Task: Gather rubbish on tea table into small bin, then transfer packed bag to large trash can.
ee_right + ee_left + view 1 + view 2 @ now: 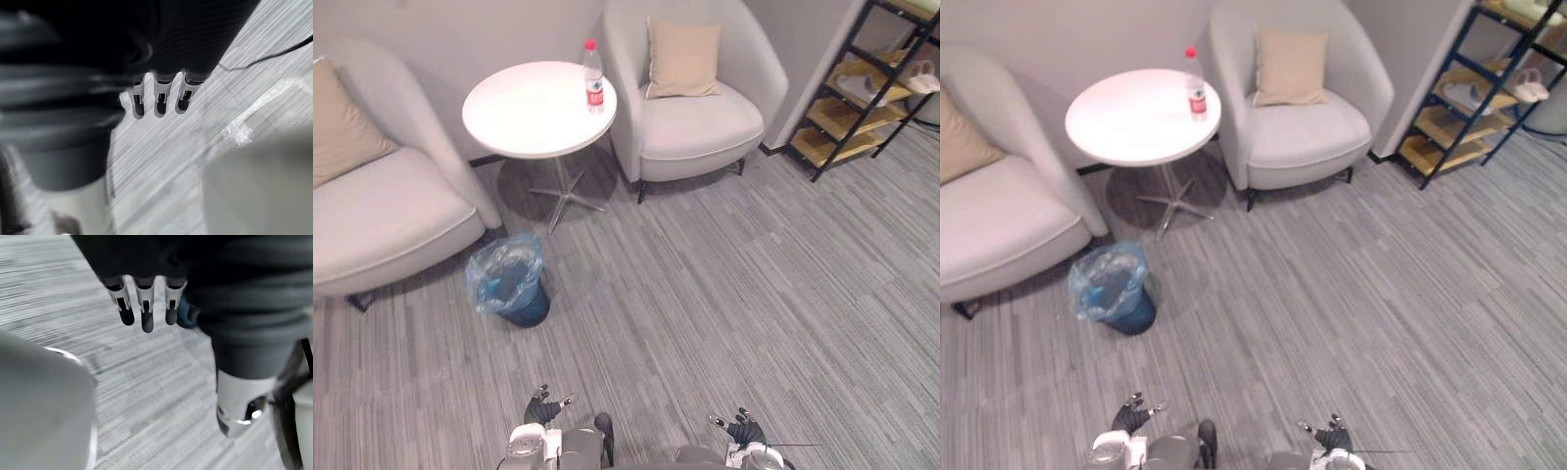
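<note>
A clear plastic bottle [593,75] with a red cap and red label stands upright at the right edge of the round white tea table [529,113]. On the floor in front of the table sits a small dark bin [514,284] lined with a blue plastic bag. My left hand [543,407] and right hand [744,429] hang low at the bottom of the view, far from table and bin. Both hold nothing, and their fingers [145,308] [159,100] hang straight over the grey floor.
A light grey armchair [690,93] with a beige cushion stands right of the table; another [382,196] stands to its left. A black-framed shelf [867,88] with wooden boards is at the far right. Grey striped carpet lies between me and the bin.
</note>
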`<state>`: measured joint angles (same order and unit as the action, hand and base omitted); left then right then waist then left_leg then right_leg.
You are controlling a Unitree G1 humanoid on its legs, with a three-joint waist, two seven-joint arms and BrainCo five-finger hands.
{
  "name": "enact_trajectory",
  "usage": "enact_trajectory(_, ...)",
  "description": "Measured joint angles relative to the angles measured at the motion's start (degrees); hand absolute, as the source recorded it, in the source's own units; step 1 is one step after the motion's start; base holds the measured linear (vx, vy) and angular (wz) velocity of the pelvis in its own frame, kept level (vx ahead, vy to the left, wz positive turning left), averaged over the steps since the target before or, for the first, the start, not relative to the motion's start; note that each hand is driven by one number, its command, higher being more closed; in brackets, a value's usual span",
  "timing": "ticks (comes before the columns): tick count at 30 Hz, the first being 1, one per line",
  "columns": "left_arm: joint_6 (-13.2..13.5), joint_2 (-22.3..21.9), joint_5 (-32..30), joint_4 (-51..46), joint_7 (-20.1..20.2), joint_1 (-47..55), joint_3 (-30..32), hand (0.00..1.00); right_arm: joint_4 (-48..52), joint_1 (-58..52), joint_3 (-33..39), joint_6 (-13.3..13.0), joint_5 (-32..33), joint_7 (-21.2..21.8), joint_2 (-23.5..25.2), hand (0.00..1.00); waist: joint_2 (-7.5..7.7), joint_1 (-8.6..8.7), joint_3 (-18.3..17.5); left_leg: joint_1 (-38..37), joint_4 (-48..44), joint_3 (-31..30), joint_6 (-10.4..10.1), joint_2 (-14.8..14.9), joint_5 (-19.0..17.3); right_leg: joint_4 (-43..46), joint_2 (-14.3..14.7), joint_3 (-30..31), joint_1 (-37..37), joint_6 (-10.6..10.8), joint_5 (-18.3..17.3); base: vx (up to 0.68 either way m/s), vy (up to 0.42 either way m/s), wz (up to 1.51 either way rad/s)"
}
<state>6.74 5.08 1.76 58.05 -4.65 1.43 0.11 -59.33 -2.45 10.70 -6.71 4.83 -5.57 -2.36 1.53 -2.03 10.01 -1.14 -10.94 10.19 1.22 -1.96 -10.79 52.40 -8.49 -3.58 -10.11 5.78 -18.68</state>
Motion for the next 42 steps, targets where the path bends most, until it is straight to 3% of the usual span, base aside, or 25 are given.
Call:
enact_trajectory(3, 0.0, -0.6, 0.0, 0.0, 0.0, -0.1, 0.1, 0.00, 0.3, 0.8, -0.2, 0.0, -0.4, 0.4, -0.1, 0.00, -0.56, 0.03, 0.1, -3.8, 1.3, -0.8, 0.0, 1.9, 0.0, -9.5, 0.1, -5.2, -4.6, -2.5, -1.4, 0.35, -0.042, 0.21)
enact_trajectory(5, 0.0, -0.9, 0.0, 0.1, 0.0, 0.3, 0.0, 0.00, 1.1, 1.1, -0.3, -0.1, -0.4, 0.6, -0.6, 0.00, -1.76, 0.46, 0.0, -5.5, 2.1, -1.8, -0.5, 4.1, -0.3, -19.4, 1.9, -5.0, -7.0, -2.8, 1.3, 0.36, -0.151, 0.24)
enact_trajectory(6, 0.0, -0.8, 0.0, 0.1, 0.0, 0.9, 0.0, 0.00, 1.0, 1.3, -0.4, 0.0, -0.4, 0.6, -0.6, 0.00, -1.66, 0.70, -0.1, -6.2, 2.1, -2.2, -0.9, 4.6, -0.5, -26.1, 2.5, -4.4, -7.3, -2.9, 5.6, 0.44, -0.221, 0.32)
enact_trajectory(7, 0.2, -0.4, 0.0, -0.1, 0.0, 1.4, 0.1, 0.00, 0.8, 0.9, -0.8, 0.0, -0.4, 0.6, -0.6, 0.00, -0.75, 0.92, -0.5, -7.1, 2.0, -3.2, -2.4, 4.0, -1.4, -32.6, 2.5, -3.0, -6.8, -3.7, 12.8, 0.47, -0.277, 0.36)
enact_trajectory(8, 0.2, 0.3, 0.0, 0.1, 0.1, 1.6, 0.2, 0.00, 0.5, 0.1, -0.9, -0.1, -0.3, 0.7, -0.3, 0.00, 1.11, 1.06, -1.3, -8.1, 1.9, -4.6, -4.5, 3.0, -2.9, -34.6, 2.1, -0.9, -7.2, -4.6, 19.1, 0.41, -0.242, 0.15)
enact_trajectory(9, 0.1, -1.0, -0.2, 1.6, -0.1, 1.7, 1.2, 0.00, 0.1, 1.1, -0.9, -0.2, -0.4, 0.9, -1.9, 0.00, -2.31, 0.92, -1.7, -9.3, 1.4, -5.7, -5.7, 5.7, -4.9, -29.7, 4.2, -2.1, -7.9, -5.4, 16.5, 0.37, -0.257, 0.12)
enact_trajectory(11, 0.1, -2.6, -0.5, 2.4, 0.0, 2.0, 1.4, 0.00, -0.5, 1.2, -0.9, -0.1, -0.3, 1.1, -2.5, 0.00, -4.10, 1.40, -2.3, -7.8, -4.0, -6.7, -6.4, 7.6, -5.4, -30.9, 5.3, -3.1, -6.0, -6.0, 13.3, 0.37, -0.259, 0.13)
enact_trajectory(12, 0.2, -3.6, -0.5, 2.1, 0.1, 1.8, 3.4, 0.00, -0.1, 1.1, -0.4, -0.3, -0.2, 0.9, -2.7, 0.00, -5.41, 1.65, -1.6, -4.4, -12.6, -7.9, -7.0, 9.3, -5.7, -32.3, 6.7, -3.8, -3.4, -6.8, 12.1, 0.39, -0.307, 0.27)
enact_trajectory(14, 0.1, -4.6, -0.5, 0.8, 0.1, 2.1, 5.7, 0.00, 0.1, 0.9, -0.5, -0.3, -0.2, 0.8, -2.6, 0.00, -6.33, 1.31, -0.9, 2.3, -31.0, -7.9, -8.0, 13.0, -5.2, -34.3, 8.6, -5.4, 1.7, -8.1, 10.5, 0.26, -0.215, 0.21)
enact_trajectory(16, 0.2, -4.3, -0.5, -0.8, 0.1, 2.6, 5.7, 0.00, 0.2, -0.2, -0.7, -0.4, -0.1, 0.5, -2.5, 0.00, -6.01, 0.61, -0.7, 6.4, -37.5, -4.3, -7.8, 15.4, -5.3, -36.2, 9.4, -6.5, 6.5, -8.7, 9.0, 0.22, -0.148, 0.13)
enact_trajectory(19, 0.3, -4.1, -0.3, -1.9, 0.0, 2.5, 5.5, 0.00, 1.0, -1.2, -0.6, -0.5, 0.9, 0.3, -2.2, 0.00, -5.57, -0.05, -0.8, 11.4, -31.3, -0.4, -6.4, 13.7, -6.0, -40.2, 9.2, -6.7, 10.8, -8.1, 7.8, 0.25, -0.093, 0.10)
enact_trajectory(21, 0.3, -3.5, -0.2, -1.9, 0.0, 1.7, 5.1, 0.00, 0.8, -1.3, -0.4, -0.5, 1.8, 0.1, -2.1, 0.00, -4.70, -0.29, -0.2, 13.0, -16.6, -0.1, -5.3, 8.6, -4.1, -42.9, 7.5, -6.7, 13.3, -7.1, 7.5, 0.28, 0.049, 0.07)
enact_trajectory(22, 0.3, -3.5, -0.2, -1.9, 0.0, 1.6, 5.0, 0.00, 0.7, -1.3, -0.2, -0.4, 1.9, -0.1, -2.1, 0.00, -4.21, -0.44, 0.1, 13.1, -10.7, -0.3, -5.5, 6.6, -1.9, -43.2, 6.6, -6.7, 14.0, -6.8, 7.3, 0.31, 0.089, 0.05)
enact_trajectory(24, 0.5, -3.2, 0.2, -1.9, -0.1, 1.4, 5.0, 0.00, -0.7, -1.0, -0.2, -0.2, 1.9, -0.1, -2.4, 0.00, -3.70, -2.10, 0.3, 11.8, -0.6, -1.6, -5.5, 3.3, 9.3, -44.1, 5.3, -4.3, 15.7, -4.7, 6.3, 0.43, 0.161, -0.26)
enact_trajectory(26, 0.5, -2.5, 0.5, -1.5, 0.1, 1.1, 4.6, 0.00, -1.1, -0.5, -0.4, -0.2, 1.8, 0.0, -1.6, 0.00, -2.50, -2.51, -0.2, 11.7, -3.0, -0.3, -1.7, 1.8, 6.4, -44.7, 3.8, -2.8, 16.4, -3.6, 5.4, 0.47, 0.162, -0.37)
enact_trajectory(28, 0.7, -2.3, 0.7, -1.7, 0.3, 0.9, 4.6, 0.00, -1.9, 0.5, -0.5, 0.0, 1.1, 0.1, -1.0, 0.00, -1.64, -3.02, -0.2, 12.9, -9.0, 1.7, -0.5, 2.1, 0.9, -42.2, 3.0, 0.3, 16.1, -2.4, 3.9, 0.44, 0.158, -0.46)
enact_trajectory(30, 0.5, -1.8, 0.7, -0.9, 0.4, 0.9, 4.0, 0.00, -2.4, 0.5, -0.3, 0.0, -0.4, 0.3, -1.1, 0.00, -1.72, -2.93, -0.3, 8.6, -8.3, 3.4, 0.4, 1.6, -2.4, -26.6, 2.2, 3.8, 11.1, 0.6, 2.5, 0.39, 0.184, -0.39)
enact_trajectory(32, 0.3, -0.8, 0.7, -0.1, 0.5, 0.9, 1.9, 0.00, -2.2, 0.4, -0.3, 0.0, -0.3, 0.7, -1.0, 0.00, -0.97, -2.11, -0.5, 4.6, -6.3, 3.4, 0.9, 0.2, -3.8, -9.5, 0.9, 4.4, 4.7, 4.7, 3.6, 0.40, 0.128, -0.01)
enact_trajectory(34, 0.1, 0.0, 0.6, 1.3, 0.9, 0.7, 0.2, 0.00, -2.2, 0.8, -0.2, 0.0, -0.4, 1.0, -1.1, 0.00, -0.58, -1.03, -0.7, -1.0, -4.2, 2.2, 1.4, -0.6, -4.6, 0.3, 0.1, 2.2, 0.4, 1.6, 1.2, 0.44, 0.049, 0.26)
enact_trajectory(36, 0.1, -0.3, 0.6, 1.5, 1.2, 0.5, -0.1, 0.00, -1.6, 1.0, -0.3, -0.1, -0.4, 1.2, -1.1, 0.00, -1.18, -0.61, -0.5, -5.4, -1.8, 0.3, 1.4, 0.2, -4.6, -2.7, 0.5, -2.8, -2.1, -2.3, -1.3, 0.47, -0.029, 0.37)
enact_trajectory(38, 0.1, -0.5, 0.6, 1.7, 1.3, 0.5, 0.0, 0.00, -1.2, 1.3, -0.4, -0.1, -0.4, 1.4, -1.1, 0.00, -1.68, -0.59, -0.4, -7.3, -1.7, -0.9, 1.4, 1.9, -4.6, -10.4, 2.6, -3.8, -5.1, -3.3, -1.6, 0.42, -0.087, 0.40)
enact_trajectory(39, 0.1, -0.5, 0.7, 1.7, 1.2, 0.7, 0.1, 0.00, -0.8, 1.3, -0.4, -0.2, -0.4, 1.6, -1.1, 0.00, -1.91, -0.34, -0.4, -8.3, -1.7, -2.3, 1.4, 3.0, -4.6, -16.7, 4.5, -2.5, -6.6, -3.9, 0.1, 0.44, -0.154, 0.51)
enact_trajectory(40, 0.1, -0.4, 0.7, 1.7, 1.2, 1.3, 0.0, 0.00, -0.2, 1.2, -0.8, -0.4, -0.4, 1.7, -1.2, 0.00, -1.88, 0.03, -0.4, -9.3, -1.7, -3.4, 1.0, 3.6, -4.7, -24.2, 6.2, -0.3, -7.0, -3.8, 4.2, 0.44, -0.174, 0.59)
enact_trajectory(41, 0.1, -0.3, 0.6, 1.5, 1.2, 1.6, 0.1, 0.00, -0.3, 0.8, -1.4, -0.5, -0.4, 1.7, -1.2, 0.00, -1.14, 0.21, -0.8, -10.0, -1.9, -4.4, -0.2, 3.2, -5.4, -30.9, 6.7, 1.8, -6.2, -4.0, 10.3, 0.47, -0.197, 0.55)
enact_trajectory(42, 0.1, -0.5, 0.6, 2.3, 1.2, 1.1, 0.5, 0.00, -0.2, 0.3, -1.8, -0.7, -0.1, 2.0, -2.1, 0.00, -1.69, 0.10, -1.1, -11.4, -2.4, -6.9, -2.5, 4.0, -7.0, -30.8, 7.6, 2.0, -5.9, -6.1, 16.2, 0.47, -0.183, 0.30)
